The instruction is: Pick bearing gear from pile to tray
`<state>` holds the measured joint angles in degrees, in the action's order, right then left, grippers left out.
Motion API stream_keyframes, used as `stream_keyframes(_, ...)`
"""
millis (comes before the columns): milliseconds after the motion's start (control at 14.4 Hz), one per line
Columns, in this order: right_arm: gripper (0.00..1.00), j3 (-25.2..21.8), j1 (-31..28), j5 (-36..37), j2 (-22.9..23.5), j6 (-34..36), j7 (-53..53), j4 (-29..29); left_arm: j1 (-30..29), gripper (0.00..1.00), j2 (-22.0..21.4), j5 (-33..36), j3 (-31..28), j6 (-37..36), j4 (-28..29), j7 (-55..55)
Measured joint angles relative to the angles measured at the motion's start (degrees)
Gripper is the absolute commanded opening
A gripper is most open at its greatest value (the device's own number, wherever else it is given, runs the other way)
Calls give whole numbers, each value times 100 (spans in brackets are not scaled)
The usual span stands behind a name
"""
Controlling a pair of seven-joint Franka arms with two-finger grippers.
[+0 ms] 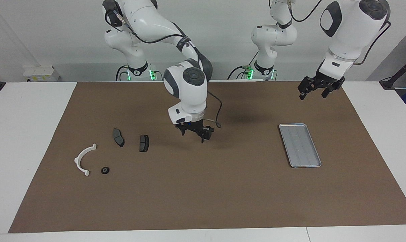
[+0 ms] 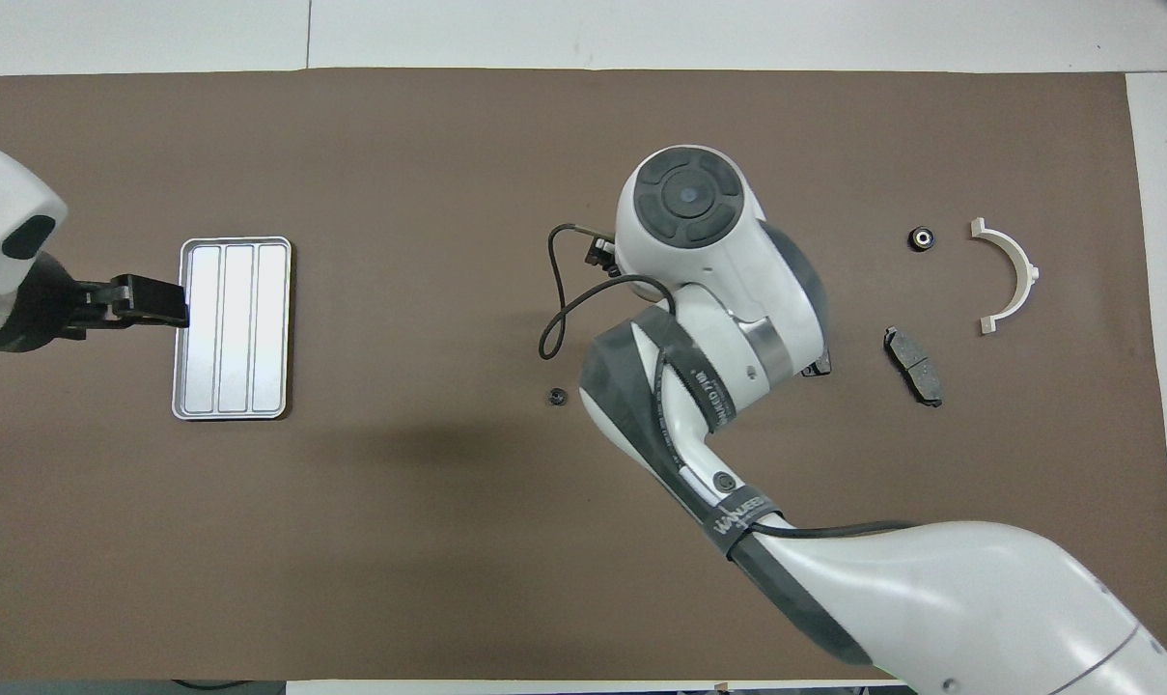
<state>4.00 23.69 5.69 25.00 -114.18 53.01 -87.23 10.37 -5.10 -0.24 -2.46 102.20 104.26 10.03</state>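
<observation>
Bearing gear (image 1: pixel 104 170) lies well apart from right gripper (image 1: pixel 193 133) and left gripper (image 1: pixel 313 93), jaws released.

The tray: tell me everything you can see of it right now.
The tray is a flat, silver-grey rectangle that looks like metal, with rounded corners, a low raised rim and lengthwise grooves dividing its floor into three strips. It lies flat on the brown mat toward the left arm's end of the table, long side running away from the robots. Nothing lies in it. The left gripper hangs in the air above the mat beside it, not touching it.
</observation>
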Motion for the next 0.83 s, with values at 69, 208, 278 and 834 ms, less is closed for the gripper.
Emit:
stream_keyframes(69,100,0,-172,0,-113,136,-334,12,296,100,11,0,16,193,104,308)
stream_keyframes(208,100,0,-478,-1,-331,405,-1036,18,850,100,125,3,58,416,221,791)
stream_keyframes(278,100,-1,-642,-1,-428,516,-1457,19,1106,100,246,4,63,548,251,1059)
stream_keyframes(834,100,0,-2014,-9,-558,593,-4292,-41,2643,100,1900,119,68,1986,209,2938)
